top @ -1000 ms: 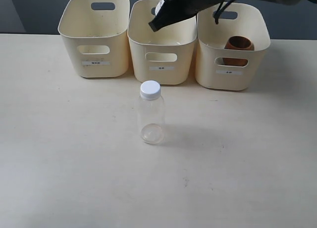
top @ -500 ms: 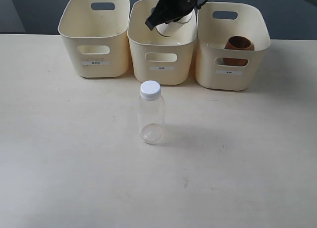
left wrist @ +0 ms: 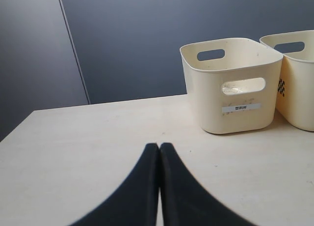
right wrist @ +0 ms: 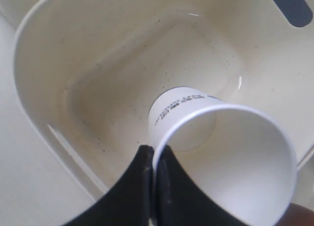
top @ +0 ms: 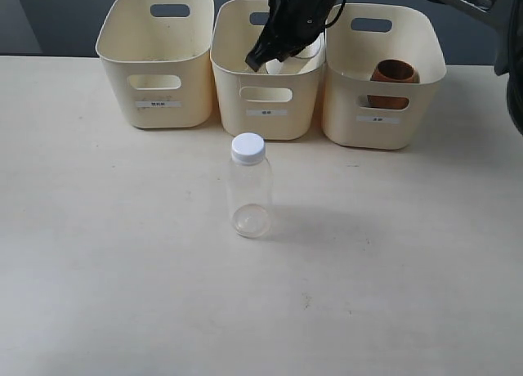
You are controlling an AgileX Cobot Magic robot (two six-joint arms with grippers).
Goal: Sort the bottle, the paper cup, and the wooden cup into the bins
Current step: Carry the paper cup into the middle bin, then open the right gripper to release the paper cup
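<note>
The clear bottle (top: 249, 186) with a white cap stands upright on the table in front of the middle bin (top: 266, 106). My right gripper (top: 260, 62) reaches down into that bin, shut on the rim of the white paper cup (top: 292, 55). In the right wrist view the fingers pinch the paper cup (right wrist: 216, 147) wall above the bin floor (right wrist: 122, 88), the right gripper (right wrist: 154, 152) black. The wooden cup (top: 393, 78) sits in the right bin (top: 384, 114). The left bin (top: 157, 98) holds nothing I can see. My left gripper (left wrist: 159, 148) is shut, empty, over the table near the left bin (left wrist: 235, 88).
The three bins stand side by side along the table's far edge, against a dark wall. The right arm's black body (top: 302, 8) hangs over the middle and right bins. Bare table (top: 122, 270) surrounds the bottle.
The right gripper has come down with the paper cup from above the middle bin into its opening. The bottle and wooden cup have not moved.
</note>
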